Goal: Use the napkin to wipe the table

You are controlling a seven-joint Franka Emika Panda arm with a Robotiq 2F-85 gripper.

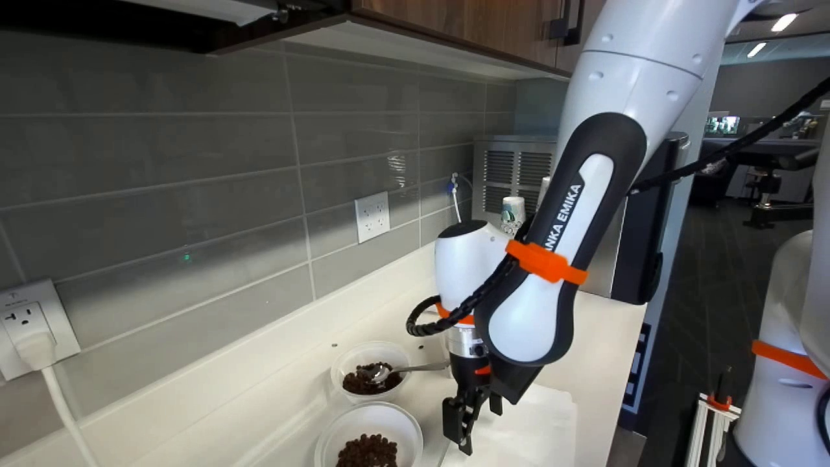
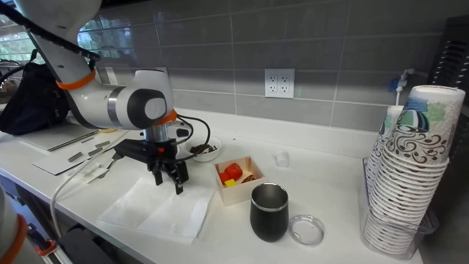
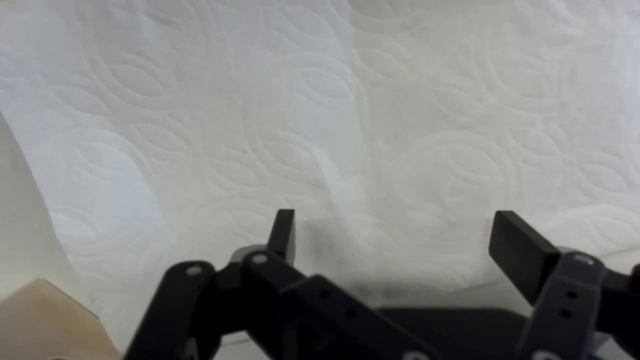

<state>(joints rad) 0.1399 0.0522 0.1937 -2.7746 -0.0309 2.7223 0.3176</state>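
The white napkin [image 2: 157, 212] lies flat, with a fold line, on the off-white table [image 2: 322, 179], near its front edge. In an exterior view the napkin [image 1: 538, 428] is partly hidden by the arm. In the wrist view the napkin [image 3: 310, 125] fills most of the picture, with a strip of table [image 3: 20, 220] at the left. My gripper [image 2: 169, 187] points down over the napkin's back part; it also shows in an exterior view [image 1: 481, 429]. In the wrist view its fingers [image 3: 392, 215] are wide apart with nothing between them. Whether the fingertips touch the napkin I cannot tell.
A wooden box [image 2: 236, 194] with red and yellow items stands beside the napkin. Near it are a black tumbler [image 2: 269, 220], a clear lid [image 2: 307, 230] and a small white cup [image 2: 282, 158]. Two bowls [image 1: 405, 428] [image 1: 350, 357] hold brown bits. Stacked paper cups [image 2: 406, 165] stand farther off.
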